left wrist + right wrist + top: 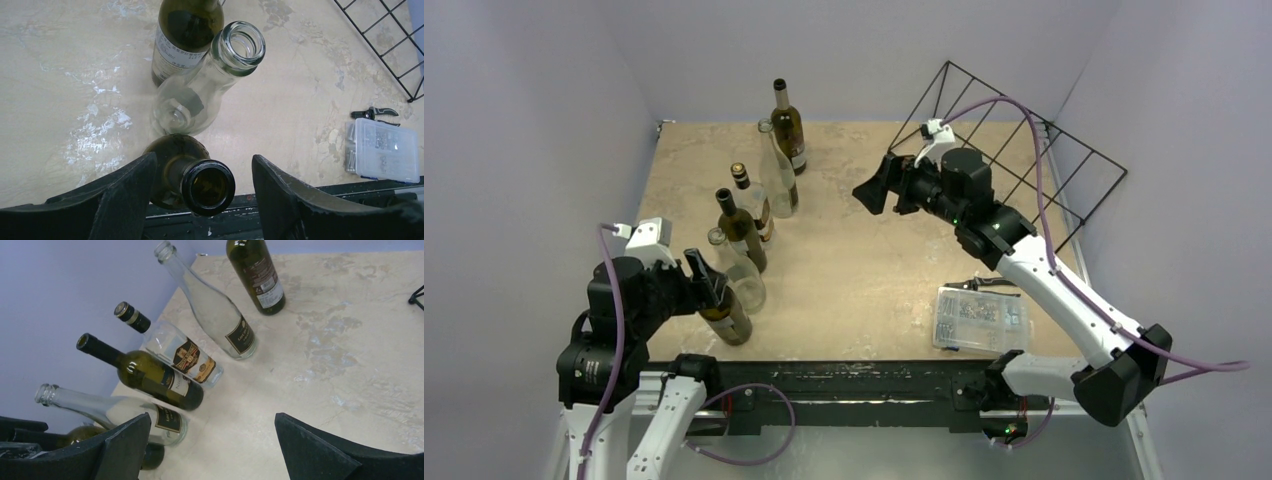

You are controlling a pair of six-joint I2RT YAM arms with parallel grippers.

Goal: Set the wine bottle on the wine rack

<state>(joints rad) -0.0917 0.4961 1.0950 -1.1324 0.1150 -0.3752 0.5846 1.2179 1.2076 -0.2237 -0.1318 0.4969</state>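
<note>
One dark bottle point(729, 320), nearest of six at worktop point(864, 270) left, stands between left end effector's point(204, 167) spread fingers. Right end effector point(212, 422) apart, above mid-worktop. Rack point(1014, 140) tilted at far right.

Bright, even light; soft shadows; sharp.

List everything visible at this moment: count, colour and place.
dark bottles: three, dark green-brown, upright in a row on the table's left side
clear bottles: three, clear glass, upright in the same row, one black-capped
wine rack: one, black wire, tilted in the far right corner
parts box: one, clear plastic, near right
hand tool: one, black-handled, just beyond the box
table: one, beige marbled
left gripper: open, black, straddling the nearest dark bottle at its neck
right gripper: open, black, empty, above mid-table
</note>
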